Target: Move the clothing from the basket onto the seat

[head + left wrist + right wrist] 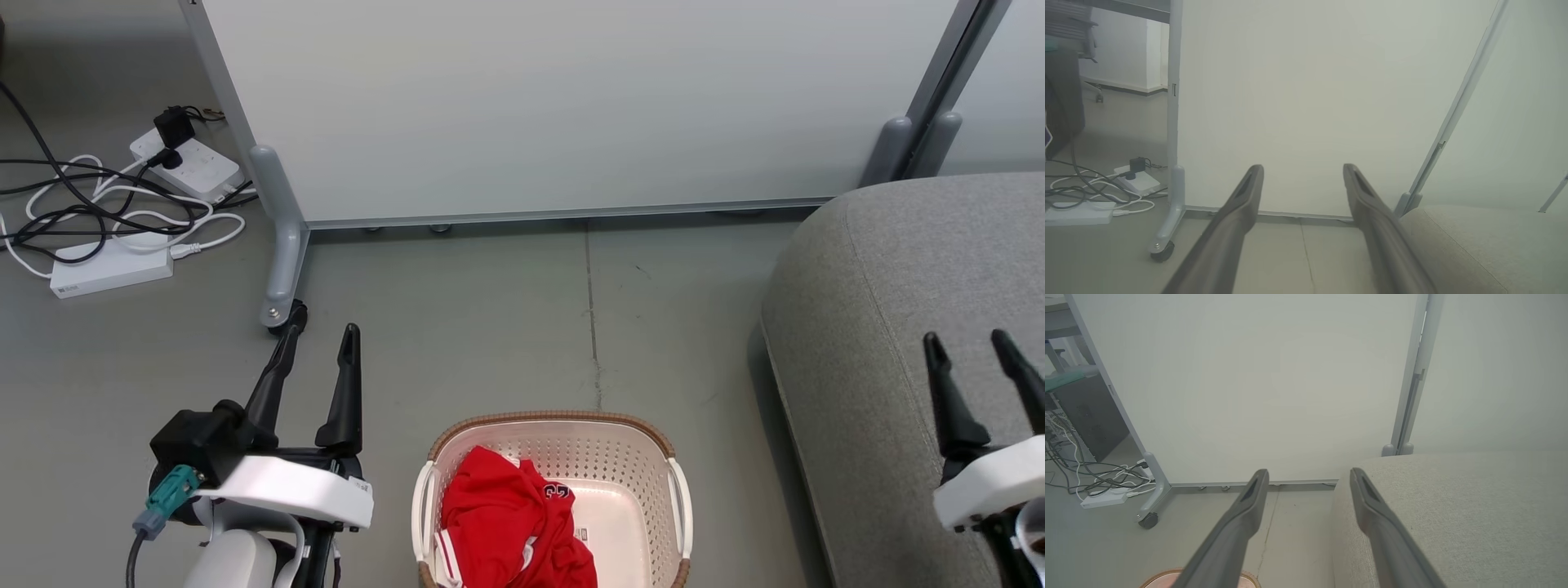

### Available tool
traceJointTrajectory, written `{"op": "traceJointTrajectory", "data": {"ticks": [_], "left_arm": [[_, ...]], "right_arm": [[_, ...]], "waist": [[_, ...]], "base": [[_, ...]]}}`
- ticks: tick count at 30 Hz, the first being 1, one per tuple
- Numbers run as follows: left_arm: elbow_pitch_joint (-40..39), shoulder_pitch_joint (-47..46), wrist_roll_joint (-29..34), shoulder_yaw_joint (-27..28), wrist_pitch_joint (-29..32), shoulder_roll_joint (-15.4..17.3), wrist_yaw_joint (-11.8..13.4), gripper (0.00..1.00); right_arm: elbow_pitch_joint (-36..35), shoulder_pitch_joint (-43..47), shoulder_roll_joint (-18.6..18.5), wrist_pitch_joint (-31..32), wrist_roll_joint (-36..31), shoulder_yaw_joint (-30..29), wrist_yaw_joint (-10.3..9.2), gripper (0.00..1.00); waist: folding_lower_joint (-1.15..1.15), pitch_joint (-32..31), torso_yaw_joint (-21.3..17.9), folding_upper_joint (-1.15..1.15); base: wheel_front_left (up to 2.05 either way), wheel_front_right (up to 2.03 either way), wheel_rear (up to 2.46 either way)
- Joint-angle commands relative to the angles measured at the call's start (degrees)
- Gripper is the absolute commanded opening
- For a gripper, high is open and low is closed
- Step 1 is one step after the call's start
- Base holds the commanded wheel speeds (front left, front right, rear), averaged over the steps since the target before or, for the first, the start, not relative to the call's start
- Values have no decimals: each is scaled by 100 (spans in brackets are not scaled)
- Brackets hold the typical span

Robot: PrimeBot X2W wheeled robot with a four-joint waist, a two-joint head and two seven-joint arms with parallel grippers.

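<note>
Red sportswear, a crumpled heap of bright fabric with white stripes and trim [510, 523], lies in the left half of a cream-white perforated plastic laundry basket [629, 457] with a brown woven-look rim, which stands on the grey floor [490, 327]. A dark printed number [557, 491] shows on the heap's right edge; the basket's right half is bare. The large grey fabric-upholstered seat cushion [882, 310] sits to the robot's right, near the basket but apart from it. The left gripper [320, 331] hangs over the floor just left of the basket, its two dark fingers spread and holding nothing. The right gripper [965, 339] hovers above the seat, fingers likewise parted and empty. Behind stands a pale partition panel on castors [571, 106], with white power strips and tangled cables [122, 212] at far left. The sportswear looks light, soft and limp: it should bunch and drape rather than hold shape. It may be more than one piece, so a lift could leave part behind. The raised fold at the top of the heap looks the best place to pinch, deep enough to catch several layers. No piece has yet reached the seat.
</note>
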Motion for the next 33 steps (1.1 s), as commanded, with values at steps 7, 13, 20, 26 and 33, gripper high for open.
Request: {"op": "traceJointTrajectory", "data": {"ticks": [7, 13, 20, 26, 33], "left_arm": [[217, -157, 686, -20, 110, 170, 215, 100], [367, -146, 1022, -18, 247, 210, 369, 100], [432, -23, 1153, 182, 318, 179, 571, 100], [413, 9, 1321, 282, 337, 214, 660, 100], [383, 74, 1521, 275, 381, 235, 715, 100]], "right_arm": [[158, 127, 279, -516, -207, 297, 11, 100], [119, 181, 476, -816, -417, 511, 11, 100], [-57, 242, 697, -1149, -632, 674, 12, 100], [-51, 333, 892, -1418, -606, 674, 12, 100], [323, 391, 1061, -1674, -667, 644, 12, 100]], "waist": [[0, -15, -33, 0], [0, -22, -33, 0], [0, -31, -56, 0], [0, -16, -50, 0], [0, -54, -50, 0]], "base": [[0, 0, 0], [0, 0, 0], [0, 0, 0], [0, 0, 0], [0, 0, 0]]}}
